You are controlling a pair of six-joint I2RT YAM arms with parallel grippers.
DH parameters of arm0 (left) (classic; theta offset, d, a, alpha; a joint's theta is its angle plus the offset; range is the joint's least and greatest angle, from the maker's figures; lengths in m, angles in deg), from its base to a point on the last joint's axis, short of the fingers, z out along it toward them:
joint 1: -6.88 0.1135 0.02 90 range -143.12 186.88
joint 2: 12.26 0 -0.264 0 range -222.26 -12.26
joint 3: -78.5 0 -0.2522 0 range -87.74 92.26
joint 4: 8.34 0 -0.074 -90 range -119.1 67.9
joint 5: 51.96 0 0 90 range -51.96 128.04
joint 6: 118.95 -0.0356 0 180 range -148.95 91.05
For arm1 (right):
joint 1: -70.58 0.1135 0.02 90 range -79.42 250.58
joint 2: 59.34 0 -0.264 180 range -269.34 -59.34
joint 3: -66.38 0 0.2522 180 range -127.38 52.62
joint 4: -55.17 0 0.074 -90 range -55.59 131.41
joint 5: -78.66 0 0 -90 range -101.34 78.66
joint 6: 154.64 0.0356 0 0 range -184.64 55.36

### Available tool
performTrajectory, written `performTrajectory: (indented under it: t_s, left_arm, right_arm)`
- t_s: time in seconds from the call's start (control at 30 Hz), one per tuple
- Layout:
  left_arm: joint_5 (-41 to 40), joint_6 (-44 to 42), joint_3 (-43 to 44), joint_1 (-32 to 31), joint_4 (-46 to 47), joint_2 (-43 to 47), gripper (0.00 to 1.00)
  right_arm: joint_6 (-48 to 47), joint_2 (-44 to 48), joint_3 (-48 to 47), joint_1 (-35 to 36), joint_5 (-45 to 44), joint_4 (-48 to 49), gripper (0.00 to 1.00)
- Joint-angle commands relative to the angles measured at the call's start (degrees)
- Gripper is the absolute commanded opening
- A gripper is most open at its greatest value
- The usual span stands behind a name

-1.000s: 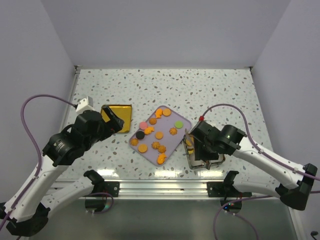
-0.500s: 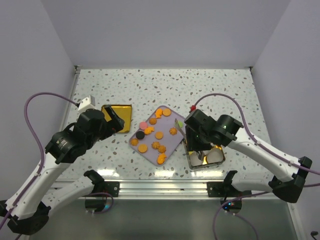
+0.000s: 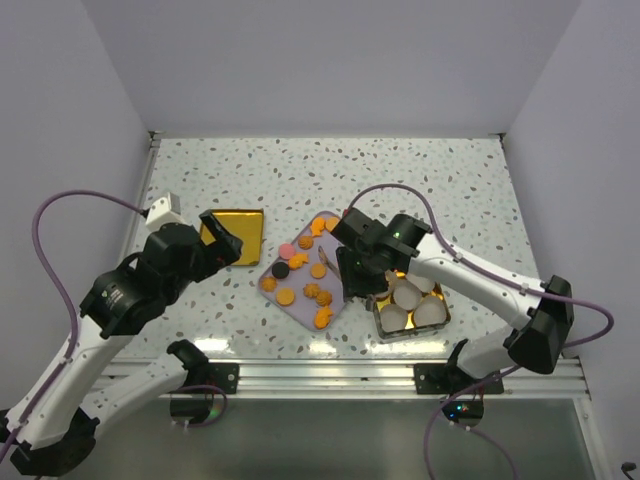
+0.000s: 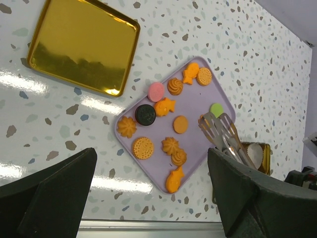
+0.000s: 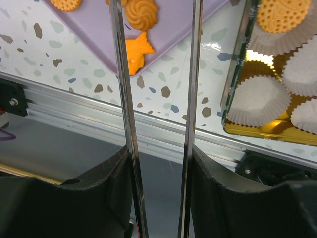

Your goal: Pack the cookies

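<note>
Several small cookies [image 3: 300, 272], mostly orange, with a pink [image 4: 156, 91], a black [image 4: 145, 114] and a green one [image 4: 216, 109], lie on a lilac tray [image 4: 198, 96]. My right gripper [image 3: 356, 268] is shut on metal tongs [image 4: 220, 131], whose tips hang over the tray's right part. In the right wrist view the gripper [image 5: 159, 153] pinches the two tong arms [image 5: 121, 74], with a fish cookie [image 5: 136, 52] seen between them. One round cookie [image 5: 282, 15] sits in a paper cup in the tin [image 5: 238, 64]. My left gripper [image 3: 222, 250] hangs open, left of the tray.
The gold tin [image 3: 382, 325] with white paper cups [image 5: 255, 101] stands right of the tray, close to the table's front rail [image 3: 320, 372]. A shiny gold lid [image 3: 238, 232] lies flat to the tray's left, under my left arm.
My right arm has swung left from above the tin to above the tray, carrying the tongs. The tin's cups are now uncovered. The left arm has barely shifted.
</note>
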Motion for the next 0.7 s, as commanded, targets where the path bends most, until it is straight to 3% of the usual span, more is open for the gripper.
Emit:
performTrajectory:
  t_s: [0.0,0.67]
  left_arm:
    - [-2.14,-0.88,0.97,0.32,-0.79,0.77,1.00]
    - [-3.90,-2.28,0.71,0.32,-1.05,2.00,1.00]
  right_arm:
    - [-1.16,-2.19,-3.18,1.08,2.04,2.15,0.45]
    - [-1.95,-14.59,-7.40,3.90,2.13,1.09,0.45]
